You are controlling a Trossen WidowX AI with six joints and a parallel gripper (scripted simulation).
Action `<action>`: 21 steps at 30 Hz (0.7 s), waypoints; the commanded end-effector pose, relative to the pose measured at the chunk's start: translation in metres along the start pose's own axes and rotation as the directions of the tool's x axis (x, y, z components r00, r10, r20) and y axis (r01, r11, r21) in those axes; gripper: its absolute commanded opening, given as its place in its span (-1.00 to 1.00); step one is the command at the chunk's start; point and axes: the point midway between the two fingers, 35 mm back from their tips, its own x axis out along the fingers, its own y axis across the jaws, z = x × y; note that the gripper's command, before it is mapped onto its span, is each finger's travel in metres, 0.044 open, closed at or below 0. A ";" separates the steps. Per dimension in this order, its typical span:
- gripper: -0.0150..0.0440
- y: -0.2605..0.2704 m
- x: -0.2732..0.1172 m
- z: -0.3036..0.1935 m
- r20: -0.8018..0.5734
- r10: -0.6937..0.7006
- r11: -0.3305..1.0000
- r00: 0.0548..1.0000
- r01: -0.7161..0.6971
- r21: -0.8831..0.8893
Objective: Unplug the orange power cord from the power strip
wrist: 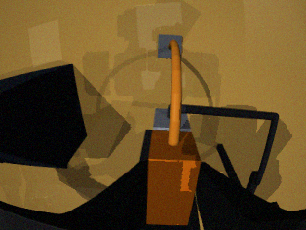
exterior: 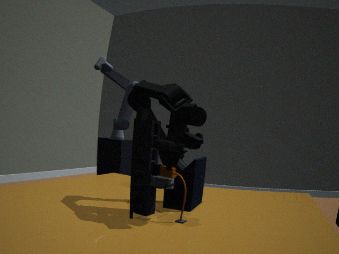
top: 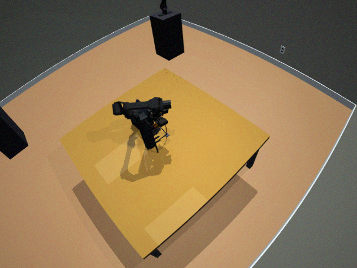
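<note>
- Ochre tabletop (top: 201,150), top view: the black arm (top: 138,108) stands near the middle, its upper links folded over and reaching toward the right of the frame, the wrist section turned downward. A speck of the orange plug (top: 155,125) shows beneath the wrist; a thin cord loop (top: 165,135) curves out beside it. The arm's shadow falls toward the lower left. Two dark pedestals (top: 167,34) stand on the floor beyond the tabletop.

- Exterior view: the arm (exterior: 164,95) rises along a dark upright column (exterior: 142,164), bends at the elbow, and points its wrist straight down. The gripper (exterior: 167,170) meets the top of the orange plug (exterior: 167,171), which sits on the grey power strip (exterior: 162,180) mounted on the column, raised above the tabletop (exterior: 246,224). The orange power cord (exterior: 184,196) arches out of the plug and drops to a small grey pad (exterior: 180,221) on the tabletop. Whether the prongs have left the strip cannot be told here.

- Wrist view: the dark fingers flank the orange plug (wrist: 170,178) on both sides and are clamped on it. The cord (wrist: 175,92) runs from the plug up the frame to the grey pad (wrist: 170,45). A grey patch (wrist: 161,116) shows just behind the plug; its identity is unclear. A black wire frame (wrist: 259,137) lies to the right.
</note>
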 end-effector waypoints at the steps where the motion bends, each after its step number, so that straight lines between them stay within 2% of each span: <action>1: -0.49 -0.001 -0.014 0.042 0.099 -0.017 1.000 0.995 0.014 0.025; 5: -0.49 0.000 -0.016 0.048 0.099 -0.017 1.000 0.995 0.015 0.025; 9: -0.14 -0.002 -0.010 0.036 0.096 -0.019 1.000 0.995 0.017 0.024; 21: 0.93 -0.003 -0.012 0.042 0.097 -0.019 1.000 0.995 0.017 0.024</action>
